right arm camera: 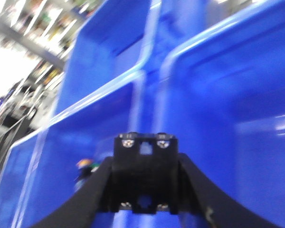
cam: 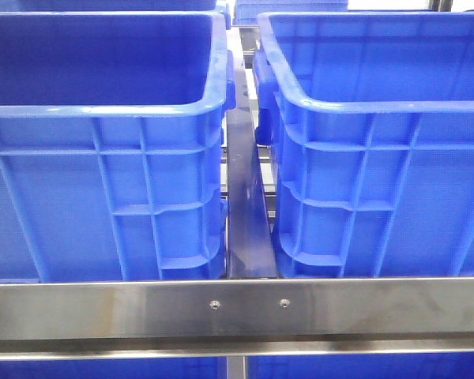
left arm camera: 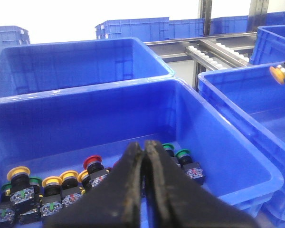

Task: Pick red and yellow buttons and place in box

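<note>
In the left wrist view a blue bin (left arm camera: 218, 142) holds a row of push buttons: a red-capped one (left arm camera: 92, 163), yellow-capped ones (left arm camera: 18, 172) and green-capped ones (left arm camera: 183, 154). My left gripper (left arm camera: 145, 145) hangs above that row, shut and empty. My right gripper (right arm camera: 145, 161) is shut on the black body of a button (right arm camera: 145, 178). From the left wrist view its yellow cap (left arm camera: 278, 73) shows held over the neighbouring blue box (left arm camera: 237, 90). Neither gripper shows in the front view.
The front view shows two tall blue bins (cam: 103, 158) (cam: 379, 158) side by side behind a steel rail (cam: 237, 308), with a narrow gap between them. More blue bins (left arm camera: 133, 28) and a roller conveyor (left arm camera: 213, 50) stand behind. The right wrist view is blurred.
</note>
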Robot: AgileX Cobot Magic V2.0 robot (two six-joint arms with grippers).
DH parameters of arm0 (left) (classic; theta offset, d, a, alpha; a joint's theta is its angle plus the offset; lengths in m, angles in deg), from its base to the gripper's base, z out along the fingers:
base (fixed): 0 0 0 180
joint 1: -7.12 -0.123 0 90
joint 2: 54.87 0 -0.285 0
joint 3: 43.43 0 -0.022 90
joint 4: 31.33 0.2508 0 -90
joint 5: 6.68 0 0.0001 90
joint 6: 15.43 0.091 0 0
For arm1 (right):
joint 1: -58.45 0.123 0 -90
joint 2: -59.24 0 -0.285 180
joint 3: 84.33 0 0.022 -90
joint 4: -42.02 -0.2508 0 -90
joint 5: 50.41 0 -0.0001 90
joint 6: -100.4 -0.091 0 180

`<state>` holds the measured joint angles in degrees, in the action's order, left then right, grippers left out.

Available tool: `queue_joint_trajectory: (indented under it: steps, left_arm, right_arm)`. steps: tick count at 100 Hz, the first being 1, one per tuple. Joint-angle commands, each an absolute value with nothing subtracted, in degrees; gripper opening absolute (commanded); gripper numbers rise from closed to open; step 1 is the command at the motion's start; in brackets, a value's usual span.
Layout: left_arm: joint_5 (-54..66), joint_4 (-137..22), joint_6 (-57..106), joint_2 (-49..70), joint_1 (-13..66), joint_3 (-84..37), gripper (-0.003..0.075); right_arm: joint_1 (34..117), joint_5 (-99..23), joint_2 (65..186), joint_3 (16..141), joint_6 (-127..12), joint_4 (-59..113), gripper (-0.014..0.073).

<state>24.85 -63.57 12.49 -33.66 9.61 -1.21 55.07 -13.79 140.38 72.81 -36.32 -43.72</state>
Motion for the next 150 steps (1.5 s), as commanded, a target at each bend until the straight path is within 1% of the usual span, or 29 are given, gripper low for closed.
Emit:
queue_joint_trajectory:
  steps: [1, 11, 23, 42, 55, 76, 102, 150]
  left_arm:
    - [20.66, -64.71, 12.02, -33.05, 9.55, -2.53, -0.0019]
    - [20.73, -64.71, 12.02, -33.05, 9.55, -2.53, -0.0019]
    - [20.73, -64.71, 12.02, -33.05, 9.55, -2.53, -0.0019]
    - [20.73, -64.62, 12.02, -33.05, 9.55, -2.53, -0.0019]
    - [20.73, -64.62, 12.02, -33.05, 9.55, -2.53, -0.0019]
    - [21.17, -64.62, 12.02, -33.05, 9.55, -2.53, -0.0019]
    - [21.19, -64.62, 12.02, -33.05, 9.55, -2.53, -0.0019]
    - [22.24, -64.62, 12.02, -33.05, 9.55, -2.53, -0.0019]
  right_arm:
    - [52.14, -11.59, 141.49, 74.59, -35.97, -46.5, 0.0005]
    - [50.26, -10.2, 145.37, 74.59, -35.97, -46.73, 0.0005]
    - [49.73, -11.53, 150.29, 74.69, -35.66, -49.25, 0.0005]
    - [49.78, -11.21, 157.67, 75.43, -29.21, -58.65, 0.0005]
    - [49.78, -8.26, 162.55, 77.97, -27.08, -63.44, 0.0005]
    - [49.9, -7.24, 168.51, 83.38, -26.54, -63.49, 0.0005]
    - [49.96, -7.36, 172.58, 86.19, -26.49, -63.42, 0.0005]
    - [49.96, -9.38, 176.39, 86.2, -26.32, -63.77, 0.0005]
